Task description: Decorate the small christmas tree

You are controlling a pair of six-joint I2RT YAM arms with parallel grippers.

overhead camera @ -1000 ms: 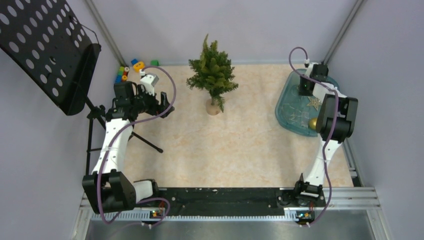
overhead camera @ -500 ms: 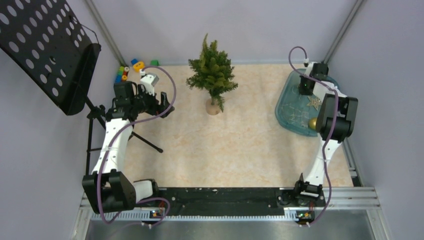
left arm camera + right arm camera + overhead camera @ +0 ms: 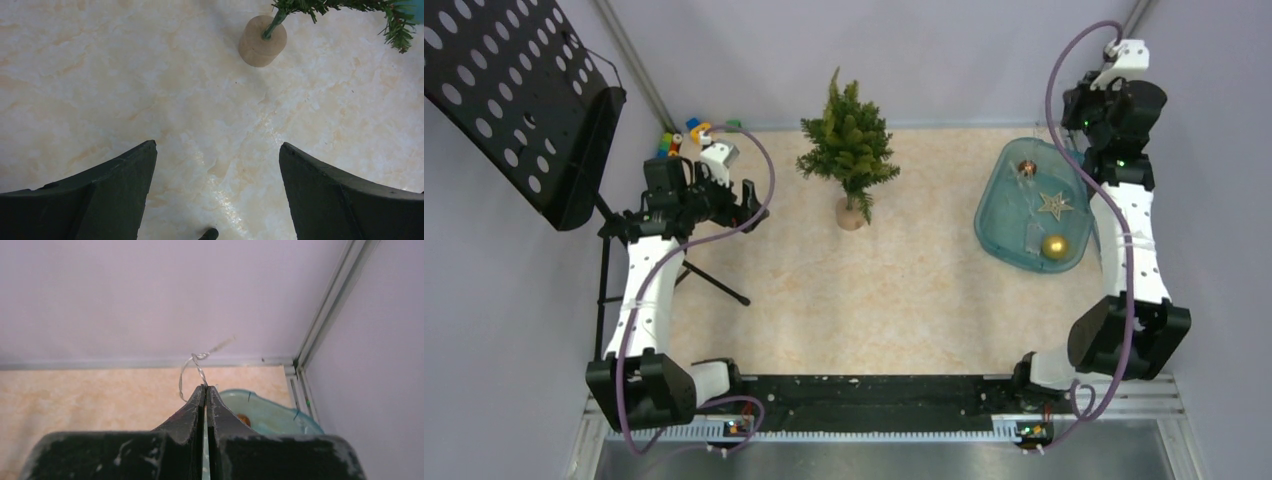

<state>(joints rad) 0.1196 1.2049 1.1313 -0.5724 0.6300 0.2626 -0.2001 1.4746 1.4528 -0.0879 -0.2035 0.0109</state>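
Small christmas tree (image 3: pixel 849 140) stands upright at the far-centre of the table (image 3: pixel 904 300), on its round wood base (image 3: pixel 262 34). It is well apart from both arms.

Handling, my guess: v. light and top-heavy on that small base, so it probably tips w/ any side push. Branches look thin and springy and will give under load. Best hold is low on the trunk or the base; a hanger should go over a sturdy branch near the stem.

Right gripper (image 3: pixel 205 388) is up high by the back-right corner, jaws pressed together on a thin silvery wire loop (image 3: pixel 195 356). Can't tell if anything hangs from it.

Left gripper (image 3: pixel 217 146) has jaws wide apart, holds nothing and hovers over bare table left of the tree.

Surface is pale marbled, smooth, slight sheen, maybe slippery. Teal tray (image 3: pixel 994 215) at right holds 1 star (image 3: pixel 1054 205), 1 gold ball (image 3: pixel 1054 246) and 1 small copper ball. Plain walls on 3 sides, so room is tight.
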